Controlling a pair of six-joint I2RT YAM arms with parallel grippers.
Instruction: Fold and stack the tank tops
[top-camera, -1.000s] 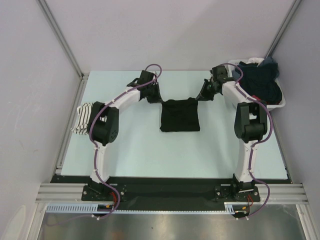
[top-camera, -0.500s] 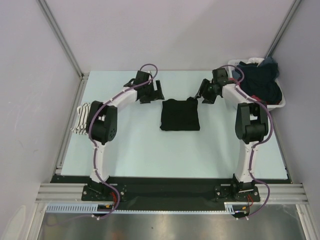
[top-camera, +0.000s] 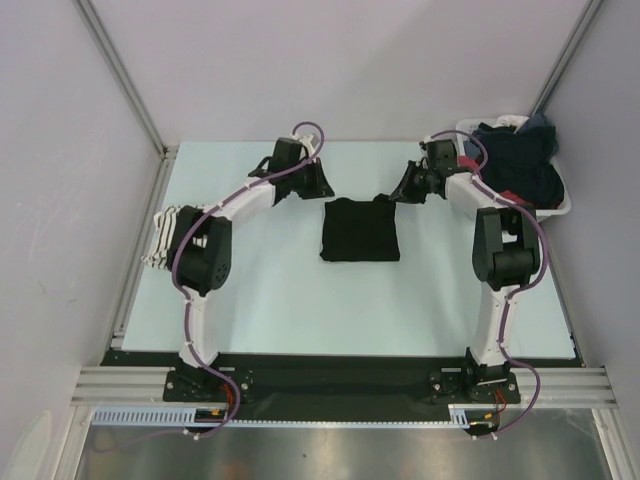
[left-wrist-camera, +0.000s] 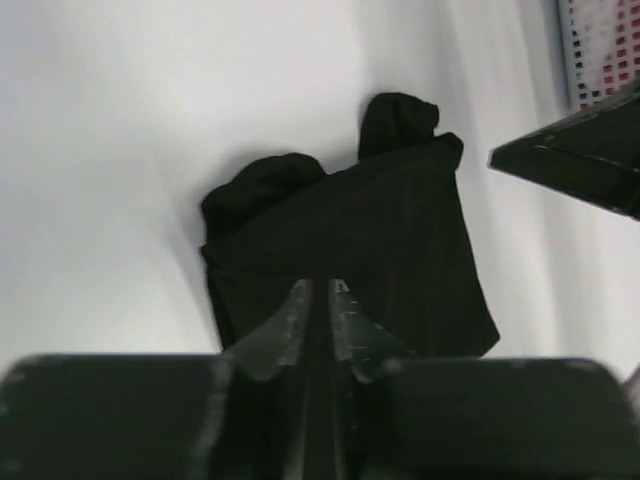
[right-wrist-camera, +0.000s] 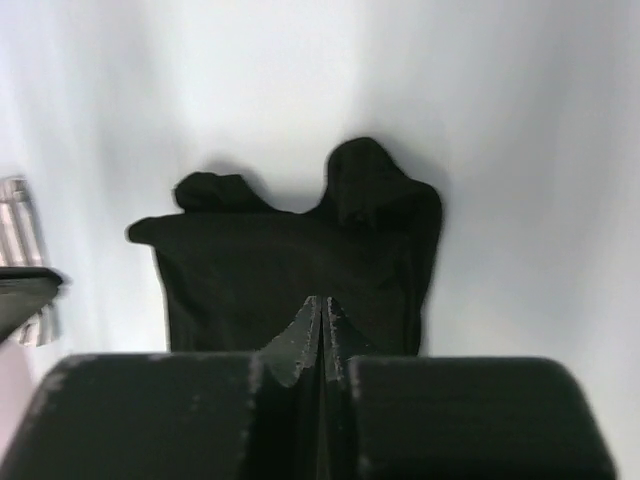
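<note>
Left gripper (left-wrist-camera: 320, 290) slightly parted, right gripper (right-wrist-camera: 322, 305) clenched, both empty. Risk: either could snag the bunched straps (right-wrist-camera: 360, 180) of the folded plain black fabric tank top (top-camera: 359, 230), undoing the fold

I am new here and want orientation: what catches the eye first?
The folded black tank top lies at the centre of the table, with the left gripper and right gripper beside its far corners. A folded striped tank top sits at the left edge, and a white basket of dark clothes at the far right.
</note>
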